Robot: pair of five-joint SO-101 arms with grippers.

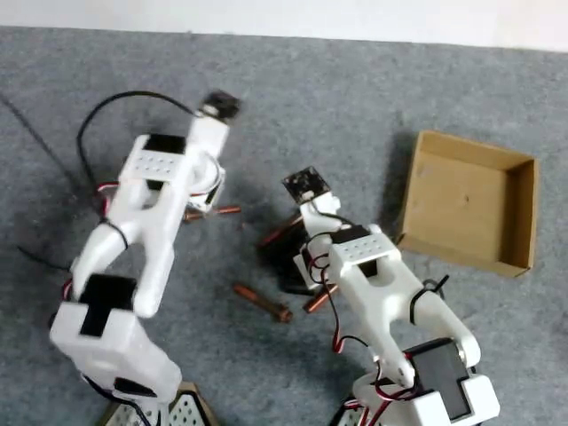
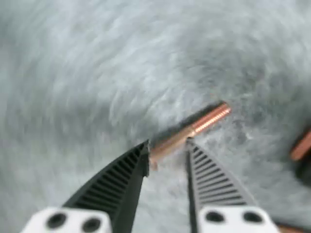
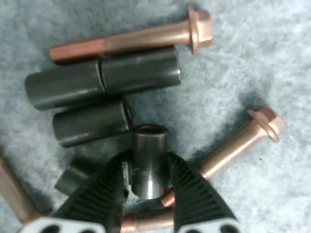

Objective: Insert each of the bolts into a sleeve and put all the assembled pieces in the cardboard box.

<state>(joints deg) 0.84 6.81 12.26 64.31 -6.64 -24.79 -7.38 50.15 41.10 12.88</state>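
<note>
Status: I see the left gripper [image 2: 167,154] spread, its black ribbed fingertips [image 2: 133,165] astride one end of a slim copper-coloured bolt [image 2: 194,127] that lies flat on the grey fuzzy table cover [image 2: 73,73]; one tip seems to touch it, the other I can't call. Right gripper [image 3: 147,167] is clenched on a short dark steel sleeve [image 3: 149,141], bore facing toward its wrist camera, the copper threaded tips of loose bolts lying by the near end. Just past it lie more dark sleeves [image 3: 90,121] (two sit end to end) with a flanged copper bolt [image 3: 131,39] lying along that pair and another flanged bolt [image 3: 243,141] near the held sleeve. In the high view the open brown cardboard box [image 1: 524,213] sits well apart on the right arm's outer side, and one lone bolt [image 1: 262,302] lies between the arms.
</note>
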